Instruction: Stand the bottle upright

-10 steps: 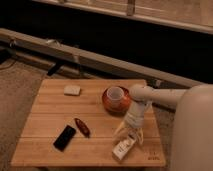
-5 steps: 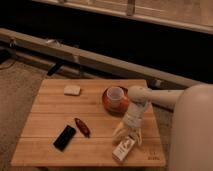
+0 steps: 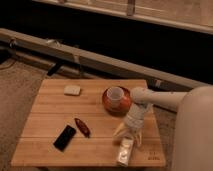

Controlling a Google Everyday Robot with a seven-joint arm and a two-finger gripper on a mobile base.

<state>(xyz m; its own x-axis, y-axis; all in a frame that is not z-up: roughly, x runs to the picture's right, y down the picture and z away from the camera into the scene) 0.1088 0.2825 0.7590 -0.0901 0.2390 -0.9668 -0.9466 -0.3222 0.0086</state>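
Observation:
The white bottle [image 3: 125,149] lies on its side near the front right edge of the wooden table [image 3: 50,107], its long axis pointing roughly toward the front edge. My gripper [image 3: 128,134] hangs from the white arm [image 3: 160,99] coming in from the right. It sits just above the bottle's far end, with its pale fingers [image 3: 120,131] pointing down at the bottle.
A white cup [image 3: 114,94] sits in an orange-red bowl [image 3: 117,102] just behind the gripper. A black phone [image 3: 64,137] and a dark red object [image 3: 82,126] lie at the front left. A small pale block [image 3: 72,90] lies at the back left.
The arm and gripper have shifted slightly left and lower toward the bottle. The bottle has turned, its near end swinging right and toward the front edge.

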